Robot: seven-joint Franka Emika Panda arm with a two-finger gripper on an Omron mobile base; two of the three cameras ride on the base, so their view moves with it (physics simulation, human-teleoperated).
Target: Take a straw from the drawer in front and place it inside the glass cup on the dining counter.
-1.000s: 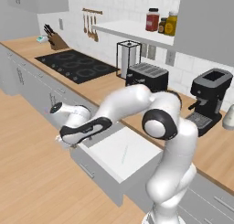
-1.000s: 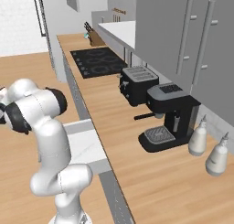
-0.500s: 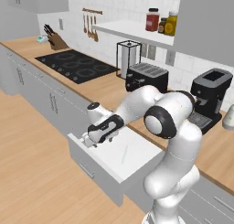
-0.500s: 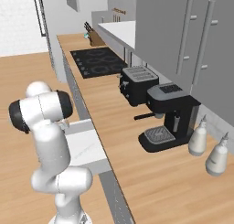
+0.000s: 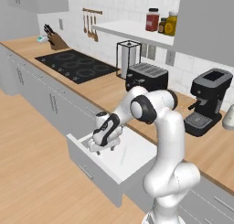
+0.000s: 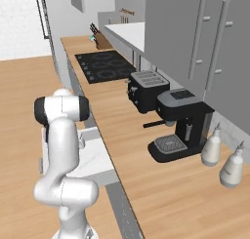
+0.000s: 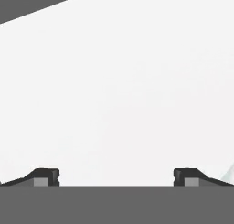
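Note:
The drawer [image 5: 137,147] stands pulled out from under the wall counter, white inside, with a grey front panel and a slim bar handle [image 5: 86,171]. My gripper [image 5: 103,146] hangs low over its left part, pointing down, open and holding nothing. A thin pale line on the drawer floor just right of the hand looks like the straw [image 5: 123,156]. In the hand view the gripper [image 7: 116,179] faces the bare white drawer floor [image 7: 128,90], fingertips [image 7: 45,177] wide apart, and a faint pale streak shows at the lower right edge. The glass cup and the dining counter are out of view.
On the wall counter behind the drawer stand a black toaster [image 5: 146,77], a coffee machine [image 5: 208,99] and a paper towel holder [image 5: 128,58]. A black cooktop [image 5: 73,65] lies to the left. Two pale bottles [image 6: 212,145] stand at the far right. Wood floor lies in front.
The hand has swung from outside the drawer's left front corner to over the drawer's inside and come down closer to its floor. The jaws stayed open.

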